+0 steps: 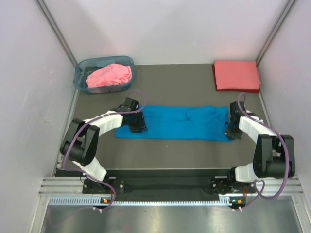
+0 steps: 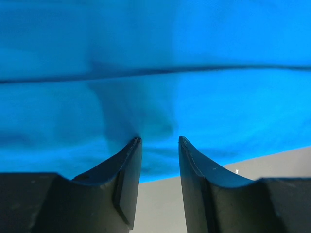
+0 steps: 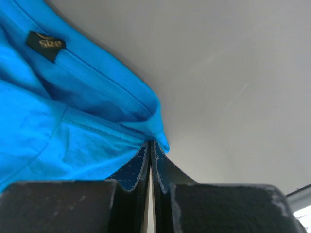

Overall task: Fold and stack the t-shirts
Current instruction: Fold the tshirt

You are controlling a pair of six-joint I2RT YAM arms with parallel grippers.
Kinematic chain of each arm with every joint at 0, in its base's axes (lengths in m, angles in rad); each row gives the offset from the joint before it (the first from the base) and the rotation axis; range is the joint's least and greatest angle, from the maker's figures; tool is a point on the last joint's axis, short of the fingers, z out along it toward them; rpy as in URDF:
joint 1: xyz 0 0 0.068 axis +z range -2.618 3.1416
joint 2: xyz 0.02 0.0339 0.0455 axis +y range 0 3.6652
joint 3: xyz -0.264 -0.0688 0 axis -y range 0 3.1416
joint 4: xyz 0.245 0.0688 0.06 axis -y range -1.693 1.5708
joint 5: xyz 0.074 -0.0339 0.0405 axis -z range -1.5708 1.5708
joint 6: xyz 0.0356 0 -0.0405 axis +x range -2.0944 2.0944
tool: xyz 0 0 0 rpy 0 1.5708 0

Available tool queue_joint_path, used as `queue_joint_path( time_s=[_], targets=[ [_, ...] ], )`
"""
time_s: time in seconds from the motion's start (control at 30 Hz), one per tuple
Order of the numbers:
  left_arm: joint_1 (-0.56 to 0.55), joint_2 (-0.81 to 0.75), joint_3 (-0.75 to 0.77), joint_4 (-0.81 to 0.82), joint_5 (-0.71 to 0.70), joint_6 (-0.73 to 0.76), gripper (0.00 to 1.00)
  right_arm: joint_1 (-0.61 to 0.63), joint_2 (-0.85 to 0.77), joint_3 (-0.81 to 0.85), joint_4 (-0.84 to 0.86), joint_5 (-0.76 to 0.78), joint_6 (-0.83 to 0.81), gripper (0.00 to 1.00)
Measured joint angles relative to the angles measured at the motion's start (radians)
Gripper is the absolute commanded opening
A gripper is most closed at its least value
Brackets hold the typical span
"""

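The bright blue t-shirt [image 1: 180, 122] lies spread as a long band across the middle of the dark mat. At its left end my left gripper [image 1: 136, 125] is down on the cloth. In the left wrist view that gripper [image 2: 159, 141] is open, its fingertips [image 2: 136, 141] at the near hem of the blue shirt [image 2: 155, 73] with nothing between them. My right gripper [image 1: 232, 132] sits at the shirt's right end. In the right wrist view it [image 3: 150, 143] is shut on a pinch of the blue shirt's edge [image 3: 73, 131], close to the collar label [image 3: 45, 44].
A pink t-shirt [image 1: 109, 75] lies crumpled in the translucent blue-grey basket [image 1: 77, 80] at the back left. A coral-red t-shirt [image 1: 236, 75] lies folded flat at the back right. Grey walls close in the mat [image 1: 170, 150] on three sides.
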State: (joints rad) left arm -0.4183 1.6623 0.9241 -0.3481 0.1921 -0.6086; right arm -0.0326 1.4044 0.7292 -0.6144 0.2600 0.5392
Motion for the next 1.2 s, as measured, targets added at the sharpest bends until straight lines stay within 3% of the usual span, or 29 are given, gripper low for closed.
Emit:
queue_joint_path(
  time_s=[0.43,0.6,0.87,1.2],
  targets=[
    [0.084,-0.053,-0.08,0.078,0.009,-0.048,0.41,-0.003,0.034,0.024,0.012,0.049,-0.014,0.01],
    [0.095,-0.087,-0.086,0.029,0.013,-0.045,0.42,-0.006,0.024,0.024,0.01,0.05,-0.015,0.06],
    [0.108,-0.151,0.046,-0.058,0.102,-0.023,0.45,-0.021,-0.072,0.086,-0.016,-0.017,-0.008,0.11],
    [0.261,0.095,0.209,-0.052,0.164,0.016,0.44,-0.022,0.023,0.107,0.299,-0.258,0.05,0.18]
  ],
)
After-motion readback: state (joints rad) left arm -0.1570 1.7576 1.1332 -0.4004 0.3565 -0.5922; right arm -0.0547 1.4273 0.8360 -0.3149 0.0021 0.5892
